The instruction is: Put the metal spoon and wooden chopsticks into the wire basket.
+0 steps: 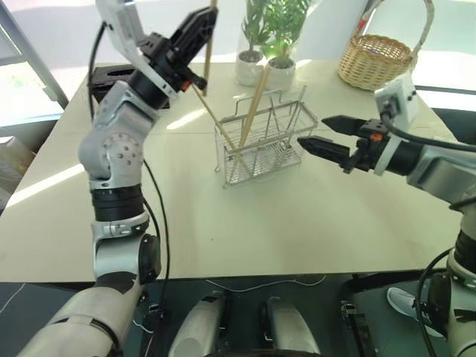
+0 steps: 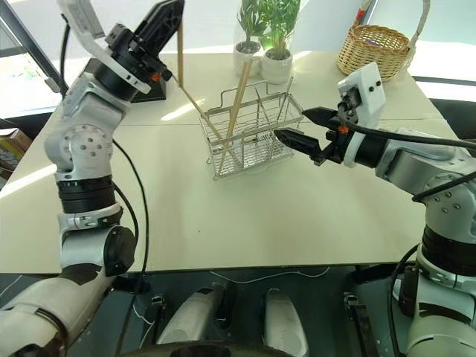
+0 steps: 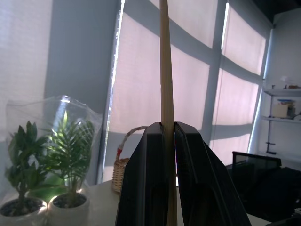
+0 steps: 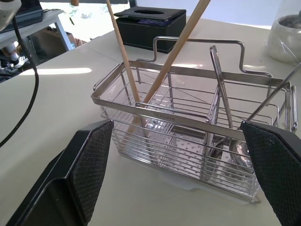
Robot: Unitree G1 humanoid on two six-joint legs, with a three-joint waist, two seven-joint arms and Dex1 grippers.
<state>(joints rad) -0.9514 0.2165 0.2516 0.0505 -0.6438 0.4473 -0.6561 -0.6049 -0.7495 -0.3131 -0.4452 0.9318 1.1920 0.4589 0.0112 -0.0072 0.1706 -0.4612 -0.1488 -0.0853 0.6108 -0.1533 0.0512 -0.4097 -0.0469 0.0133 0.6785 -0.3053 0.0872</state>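
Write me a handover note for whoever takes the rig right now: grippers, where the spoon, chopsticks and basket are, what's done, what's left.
Left gripper: shut on one chopstick, raised above the table to the left of the wire basket.
Right gripper: open, empty, level beside the basket's right end.
Basket: upright mid-table, in front of the potted plants.
Done: two chopsticks lean in the basket's left compartment; the spoon stands in the right compartment.
Left: lower the held chopstick into the basket and release. I see no other chopsticks on the table.
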